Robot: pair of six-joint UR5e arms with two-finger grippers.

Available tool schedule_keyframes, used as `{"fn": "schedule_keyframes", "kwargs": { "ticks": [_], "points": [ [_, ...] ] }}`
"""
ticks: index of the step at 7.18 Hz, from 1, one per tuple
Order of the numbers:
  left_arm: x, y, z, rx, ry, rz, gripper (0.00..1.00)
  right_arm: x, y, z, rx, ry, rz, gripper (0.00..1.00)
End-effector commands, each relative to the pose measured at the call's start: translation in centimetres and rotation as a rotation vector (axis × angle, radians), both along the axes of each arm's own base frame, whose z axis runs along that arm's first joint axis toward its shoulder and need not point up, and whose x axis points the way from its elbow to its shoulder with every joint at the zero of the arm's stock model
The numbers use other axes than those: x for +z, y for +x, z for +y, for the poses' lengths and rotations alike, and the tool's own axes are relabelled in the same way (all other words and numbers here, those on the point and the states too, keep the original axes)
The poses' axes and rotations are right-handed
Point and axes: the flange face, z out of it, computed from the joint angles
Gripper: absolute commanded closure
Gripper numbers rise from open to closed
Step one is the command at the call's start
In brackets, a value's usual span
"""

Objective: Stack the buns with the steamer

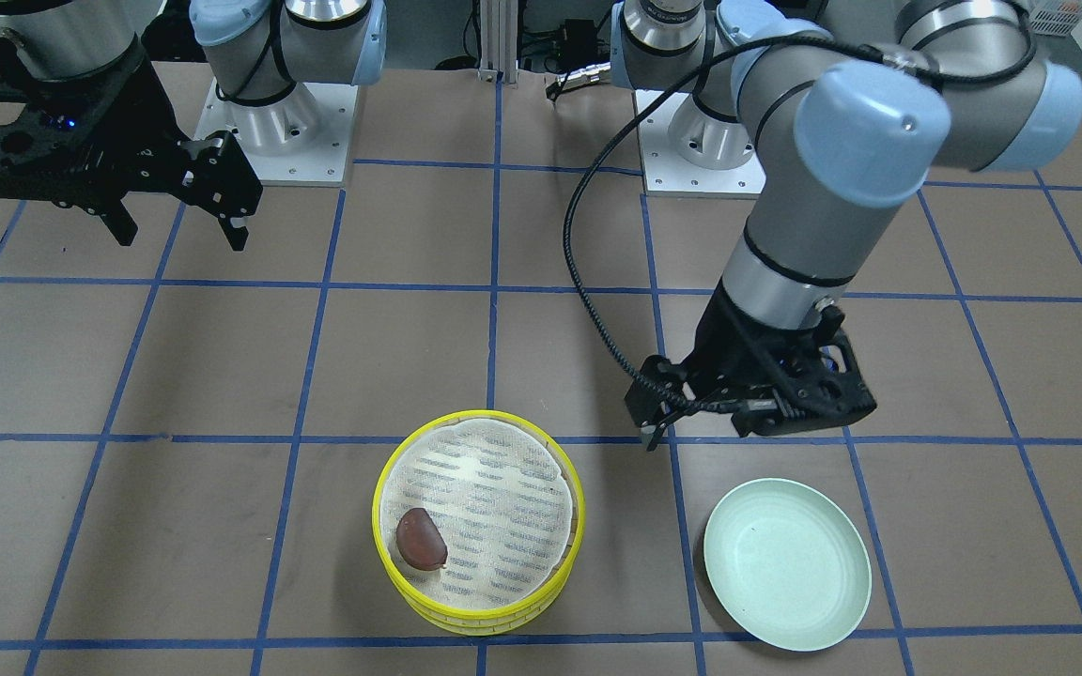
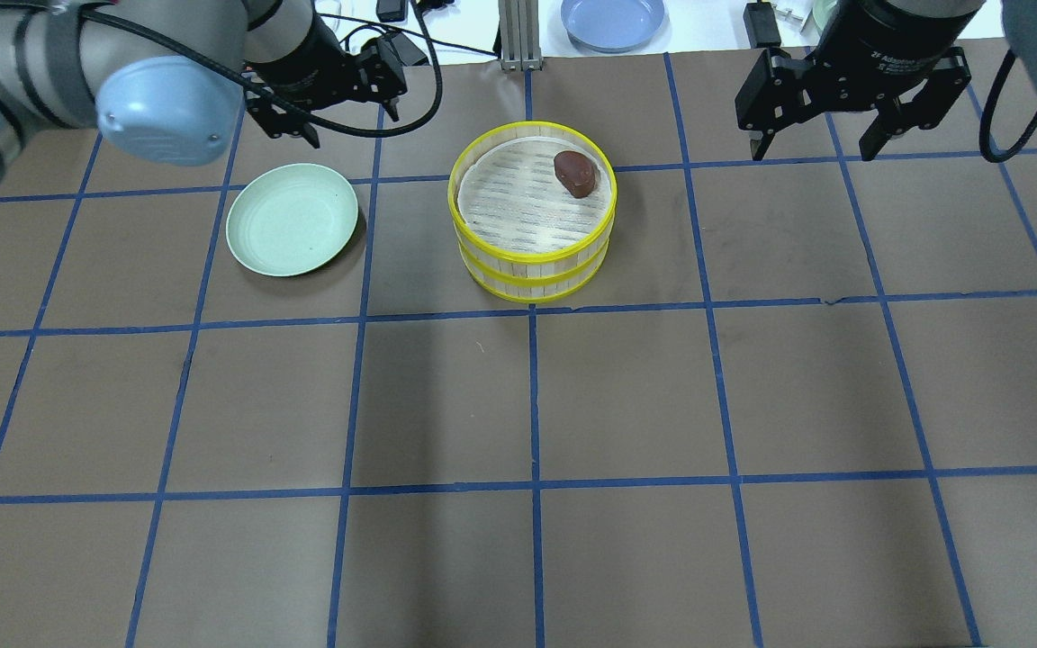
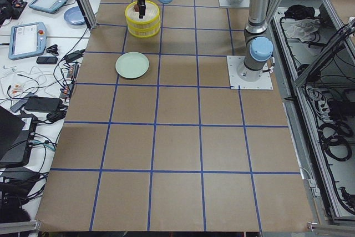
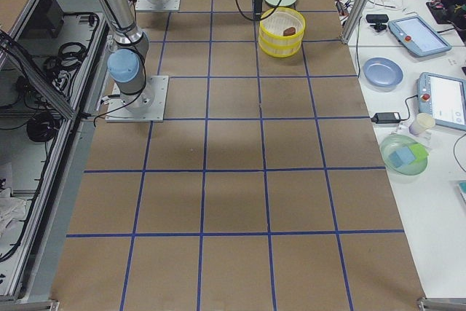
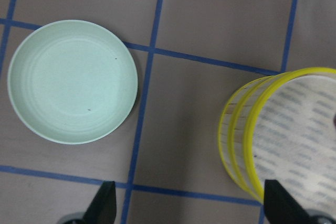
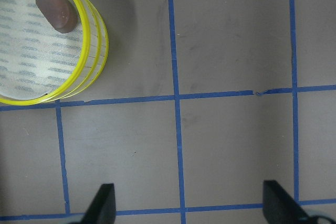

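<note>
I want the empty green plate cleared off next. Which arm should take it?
Left. The plate lies on the robot's left of the steamer, and the open, empty left pincer hovers close by it. The right pincer, also open, would have to cross over the steamer.

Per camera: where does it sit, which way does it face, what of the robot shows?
Front-facing: across the table, facing the robot; left gripper view-right, right gripper view-left.
Overhead: behind the robot, looking forward-down; both grippers at top.
Exterior left: table's left end, looking along it; left arm nearer.
Exterior right: table's right end; right arm nearer.
Left wrist: straight down on green plate and steamer; own fingertips.
Right wrist: down on steamer holding maroon bun; own fingertips.
Both wrist views share the steamer.
</note>
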Motion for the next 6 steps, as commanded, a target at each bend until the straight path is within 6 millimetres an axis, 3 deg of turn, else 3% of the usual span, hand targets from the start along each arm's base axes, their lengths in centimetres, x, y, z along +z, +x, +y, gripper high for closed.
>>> {"fn": "schedule_keyframes", "kwargs": {
  "ticks": [1,3,6],
  "points": [
    [3.9,2.9,4.0,-0.034,0.085,-0.065,0.00,-0.3,0.0,0.0,-0.006,0.004,0.001,0.00],
    [6.2,4.3,6.3,-0.058,0.103,-0.084,0.00,-0.3,0.1,-0.1,-0.005,0.002,-0.009,0.00],
    [6.6,4.3,6.7,-0.060,0.097,-0.082,0.00,-0.4,0.0,-0.1,-0.006,0.005,-0.003,0.00]
  ]
}}
